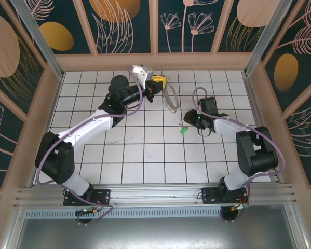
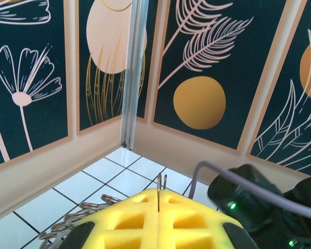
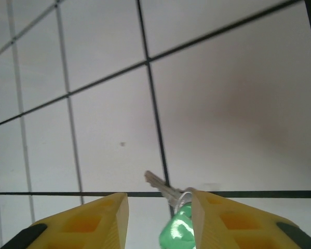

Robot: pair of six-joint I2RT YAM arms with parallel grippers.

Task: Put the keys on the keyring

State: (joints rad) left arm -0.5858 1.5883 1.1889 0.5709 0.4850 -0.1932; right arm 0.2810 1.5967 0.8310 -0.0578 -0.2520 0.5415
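- Over the far side of the white tiled table (image 1: 145, 155), in the top view, the large thin grey metal keyring with a bumpy, chain-like rim (image 1: 171, 101) is held up by the left gripper (image 1: 156, 80). The tiny silver metal key with a bright green plastic head (image 1: 184, 130) is seen lying on a tile, apart from the keyring, with the right gripper (image 1: 190, 122) lowered just beside it.
- At the left wrist, the yellow jaws are shown pressed together on the keyring (image 2: 111, 198), whose coils trail off to one side.
- At the right wrist, the jaws are seen part-way open, one finger on each side of the key (image 3: 176, 231), whose green head lies on the table beyond the fingers; no firm grip is shown.
- Picking up the key is judged to be the step in hand. Next, the jaws would need to be closed squarely on the head so that the key can be lifted and carried to the keyring.
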